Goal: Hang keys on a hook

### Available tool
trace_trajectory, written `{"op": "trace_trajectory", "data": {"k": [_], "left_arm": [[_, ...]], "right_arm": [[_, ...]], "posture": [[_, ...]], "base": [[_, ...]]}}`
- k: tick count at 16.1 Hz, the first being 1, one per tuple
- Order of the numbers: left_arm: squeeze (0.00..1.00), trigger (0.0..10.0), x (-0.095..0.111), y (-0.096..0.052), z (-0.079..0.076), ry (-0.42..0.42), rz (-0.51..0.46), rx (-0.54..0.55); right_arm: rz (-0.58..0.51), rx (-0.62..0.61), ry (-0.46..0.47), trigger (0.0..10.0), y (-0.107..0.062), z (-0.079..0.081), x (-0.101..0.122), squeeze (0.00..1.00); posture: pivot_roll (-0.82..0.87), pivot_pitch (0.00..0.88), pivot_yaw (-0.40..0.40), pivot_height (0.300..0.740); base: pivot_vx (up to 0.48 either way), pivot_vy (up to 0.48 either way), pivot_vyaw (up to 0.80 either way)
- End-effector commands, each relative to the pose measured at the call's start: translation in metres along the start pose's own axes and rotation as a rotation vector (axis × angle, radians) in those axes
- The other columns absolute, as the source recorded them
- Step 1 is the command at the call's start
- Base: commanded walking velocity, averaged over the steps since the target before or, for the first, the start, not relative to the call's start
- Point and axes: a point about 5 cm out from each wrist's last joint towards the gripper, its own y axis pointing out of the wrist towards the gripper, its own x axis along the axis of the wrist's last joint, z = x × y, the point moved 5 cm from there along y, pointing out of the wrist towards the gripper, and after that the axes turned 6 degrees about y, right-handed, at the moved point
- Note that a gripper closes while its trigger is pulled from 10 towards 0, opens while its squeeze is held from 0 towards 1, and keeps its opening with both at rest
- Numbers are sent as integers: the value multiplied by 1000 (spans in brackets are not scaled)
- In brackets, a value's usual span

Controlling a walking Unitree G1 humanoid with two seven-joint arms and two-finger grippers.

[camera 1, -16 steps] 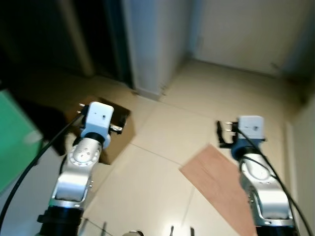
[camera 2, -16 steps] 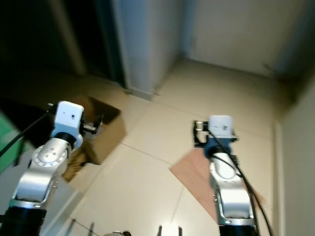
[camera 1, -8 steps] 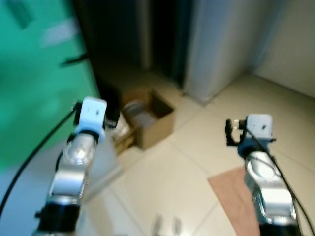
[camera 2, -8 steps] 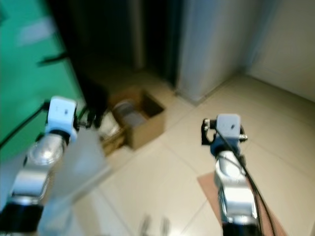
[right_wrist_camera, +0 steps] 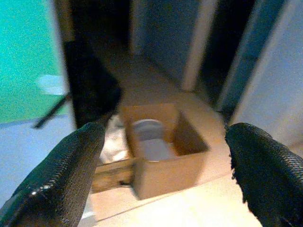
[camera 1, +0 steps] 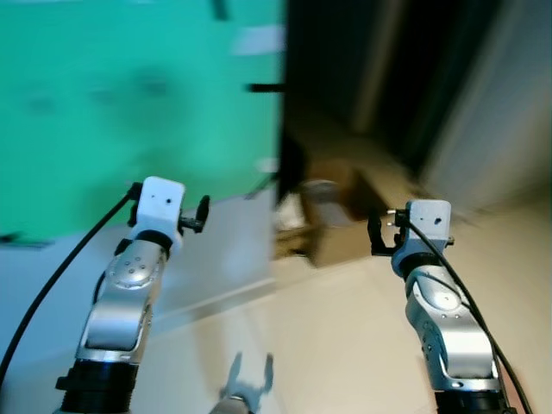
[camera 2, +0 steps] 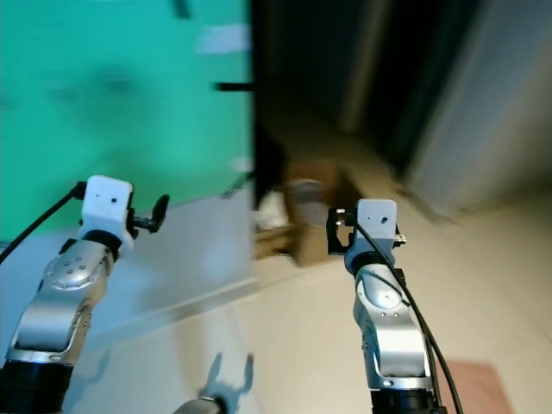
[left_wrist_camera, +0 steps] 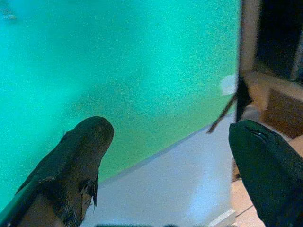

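No keys or hook can be made out in these blurred views. Both arms are raised ahead of the robot. The left gripper (left_wrist_camera: 165, 156) has its fingers spread wide, empty, facing a green wall (camera 1: 103, 95). The right gripper (right_wrist_camera: 165, 161) is likewise wide and empty, facing an open cardboard box (right_wrist_camera: 163, 151) on the tan floor (camera 1: 345, 345) beside a dark doorway (camera 1: 362, 69).
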Motion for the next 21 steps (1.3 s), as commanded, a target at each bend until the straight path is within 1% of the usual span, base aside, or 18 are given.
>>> {"op": "trace_trajectory", "data": {"k": [1,4,6,12,14,16,21], "left_arm": [[0,10000,7,1,-4,-11,-17,-28],[0,10000,9,0,-6,-9,-22,-38],[0,10000,9,0,-6,-10,-24,-39],[0,10000,8,-3,-5,-20,-22,-37],[0,10000,9,-3,-5,-21,-23,-34],[0,10000,10,-4,-5,-21,-23,-33],[0,10000,12,-2,-5,-17,-28,-33]], "right_arm": [[7,-14,-3,10000,1,-6,0,1000],[20,7,7,10000,0,-3,-3,1000],[18,16,-6,10000,1,-2,-2,1000],[27,76,-17,10000,1,5,-4,1000],[27,78,-19,10000,2,4,-4,1000],[42,68,7,10000,2,3,-6,1000],[37,67,-9,10000,3,4,-5,1000]], "posture": [[-49,0,-12,740],[-52,0,-10,740],[-49,0,-15,740],[-43,0,-25,740],[-42,0,-28,740],[-42,0,-28,740],[-40,0,-27,740]], "base": [[0,0,800],[0,0,800],[0,0,800],[266,0,800],[268,0,800],[266,0,800],[271,0,800]]}}
